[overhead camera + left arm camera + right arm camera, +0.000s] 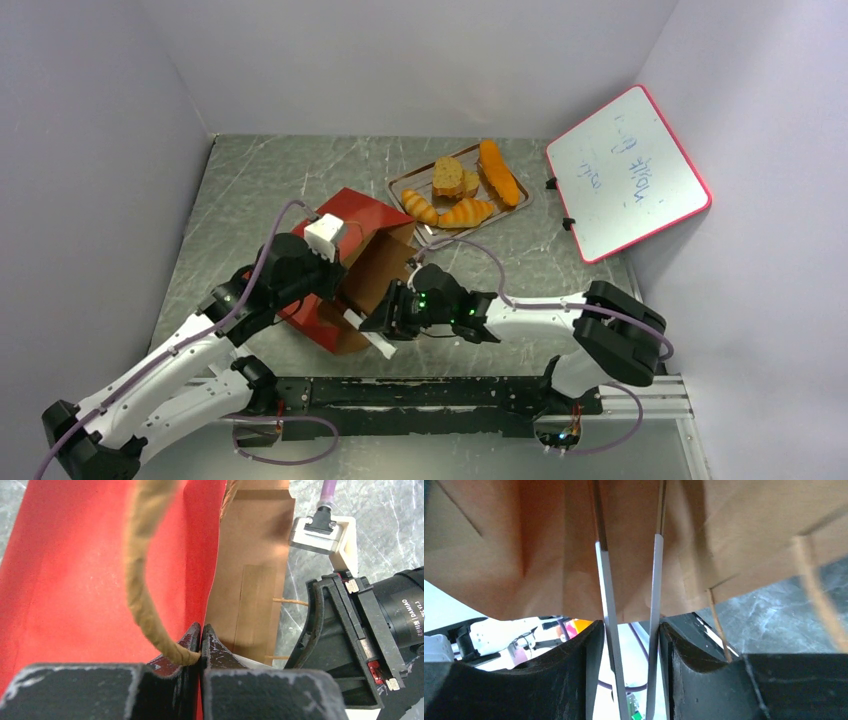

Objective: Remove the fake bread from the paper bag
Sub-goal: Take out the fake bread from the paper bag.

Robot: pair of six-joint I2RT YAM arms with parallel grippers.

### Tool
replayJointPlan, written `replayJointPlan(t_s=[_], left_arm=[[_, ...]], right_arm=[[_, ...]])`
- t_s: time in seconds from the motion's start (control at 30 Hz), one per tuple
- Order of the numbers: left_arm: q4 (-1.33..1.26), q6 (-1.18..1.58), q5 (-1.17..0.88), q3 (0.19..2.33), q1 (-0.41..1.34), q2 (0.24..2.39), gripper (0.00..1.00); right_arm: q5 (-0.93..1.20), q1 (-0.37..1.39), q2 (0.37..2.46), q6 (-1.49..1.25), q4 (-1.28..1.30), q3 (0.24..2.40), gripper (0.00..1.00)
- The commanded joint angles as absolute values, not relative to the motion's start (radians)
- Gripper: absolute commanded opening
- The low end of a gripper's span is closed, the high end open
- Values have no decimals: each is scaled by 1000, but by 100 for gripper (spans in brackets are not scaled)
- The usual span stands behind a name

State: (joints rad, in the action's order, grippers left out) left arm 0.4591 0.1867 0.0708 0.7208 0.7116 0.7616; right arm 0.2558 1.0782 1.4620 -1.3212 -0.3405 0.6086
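Fake bread [465, 212]: resting on metal tray [395, 186] near far edge of surface [260, 180]; probably light, rigid, slick, so best pinched across the middle. Paper bag [355, 212]: tipped over mid-surface, flimsy. Left fingers [186, 642] clamped on bag's rim; right fingers [574, 680] parted, holding tongs, at bag mouth.

Lit brightly and evenly from above, shadows soft and faint. Blurred close ahead of the right gripper [630, 630], across the paper bag [549, 540]. Out of focus above the left gripper [201, 630], along the cord handle [137, 565].

One paper bag [362, 214], one tray [397, 186], one long loaf [498, 172], some sliced bread, two rolls [465, 212]
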Motion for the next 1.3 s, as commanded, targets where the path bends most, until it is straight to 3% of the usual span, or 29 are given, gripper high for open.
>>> replayJointPlan(t_s=[0.0, 0.53, 0.83, 1.27], left_arm=[[410, 185, 15, 709, 719, 777, 7], [430, 176, -25, 713, 719, 747, 7], [460, 142, 1, 718, 719, 710, 7], [456, 94, -63, 727, 719, 711, 7]], right_arm=[[271, 1073, 1481, -1298, -289, 679, 47], [348, 1054, 1595, -1356, -336, 711, 45], [349, 1026, 1463, -1447, -319, 622, 44], [392, 944, 1485, -1476, -299, 619, 42]])
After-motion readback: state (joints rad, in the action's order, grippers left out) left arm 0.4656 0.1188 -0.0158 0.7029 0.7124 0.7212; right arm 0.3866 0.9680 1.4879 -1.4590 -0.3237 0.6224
